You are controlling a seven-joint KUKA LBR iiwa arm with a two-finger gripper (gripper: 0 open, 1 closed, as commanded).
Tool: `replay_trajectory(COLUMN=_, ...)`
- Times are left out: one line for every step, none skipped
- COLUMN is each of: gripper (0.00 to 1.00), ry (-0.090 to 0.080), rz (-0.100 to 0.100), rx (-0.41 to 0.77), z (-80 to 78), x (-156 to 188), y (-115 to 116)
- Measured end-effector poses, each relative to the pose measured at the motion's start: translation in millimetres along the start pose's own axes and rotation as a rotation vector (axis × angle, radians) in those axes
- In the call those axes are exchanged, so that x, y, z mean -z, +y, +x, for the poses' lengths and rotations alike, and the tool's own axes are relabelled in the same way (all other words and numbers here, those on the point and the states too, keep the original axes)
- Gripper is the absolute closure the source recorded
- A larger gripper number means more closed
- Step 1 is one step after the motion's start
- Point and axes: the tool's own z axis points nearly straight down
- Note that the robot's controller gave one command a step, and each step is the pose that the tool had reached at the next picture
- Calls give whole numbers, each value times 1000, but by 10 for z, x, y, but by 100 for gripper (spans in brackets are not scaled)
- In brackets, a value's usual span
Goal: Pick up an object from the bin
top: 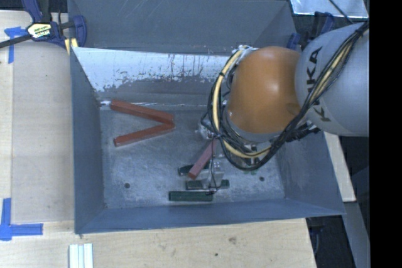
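My gripper (215, 174) hangs below the arm's orange cover, low over the front middle of the bin floor. A short reddish-brown stick (201, 162) slants up against its left side; whether it is held cannot be made out. Just in front of the gripper lies a flat dark green bar (190, 196), parallel to the front wall. A small dark piece (185, 169) rests to the gripper's left, and another dark piece (220, 184) sits right at its tip.
Two reddish-brown sticks (143, 123), laid in a V that opens leftward, lie on the left half of the floor near the back wall. The arm and its cables cover the bin's right side.
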Motion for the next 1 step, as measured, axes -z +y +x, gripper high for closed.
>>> replay_trajectory(gripper=0, ry=-3, rz=-1, rx=-1, z=25, x=-298, y=-26)
